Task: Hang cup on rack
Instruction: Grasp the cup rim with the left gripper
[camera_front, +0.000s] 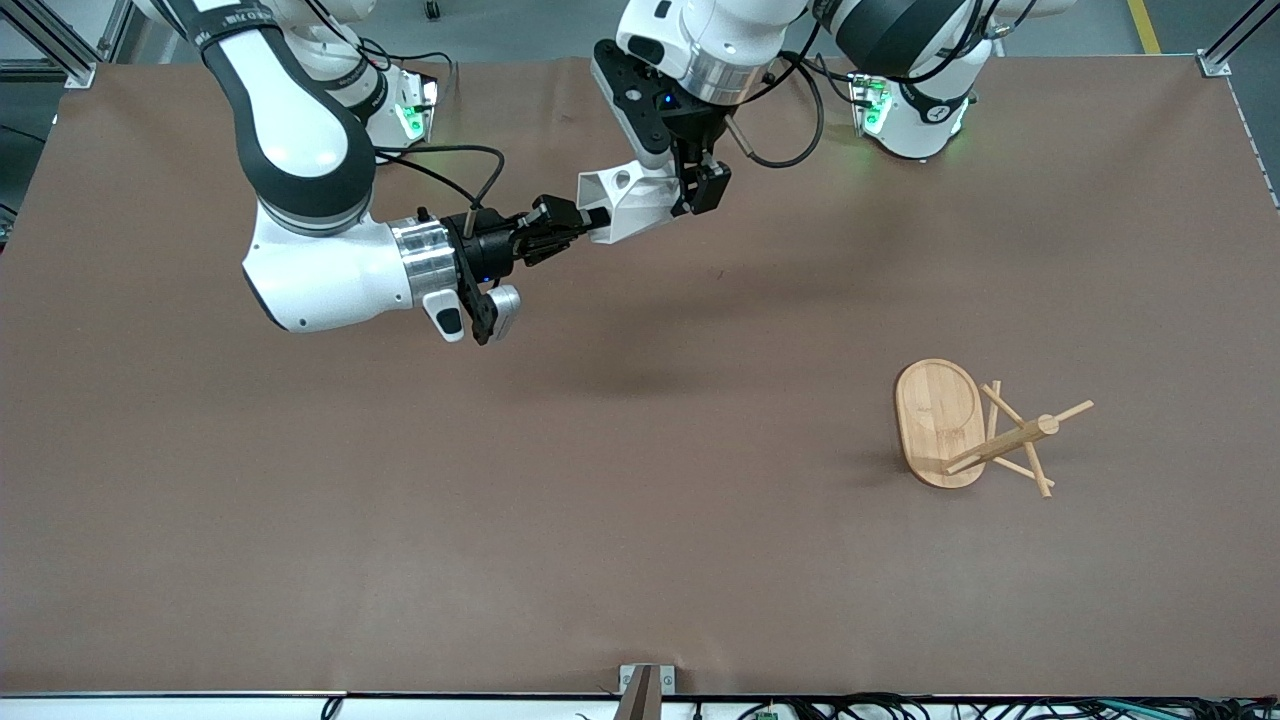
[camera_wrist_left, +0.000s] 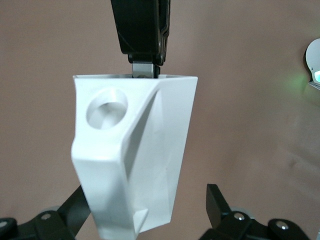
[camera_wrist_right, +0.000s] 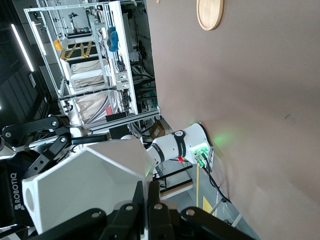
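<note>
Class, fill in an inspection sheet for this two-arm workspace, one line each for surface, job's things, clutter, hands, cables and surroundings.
Surface: brown table, bare apart from the rack.
Job's things: white cup held in the air between both hands, over the table's middle; bamboo rack standing upright toward the left arm's end, base flat on the table.
Clutter: nothing seen.
Hands: right hand shut on the cup's rim; left hand at the cup's bottom end, fingers spread to either side of it, open.
Cables: black cables loop along both wrists; more run below the table's edge nearest the front camera.
Surroundings: metal shelving with equipment shows in the right wrist view.
</note>
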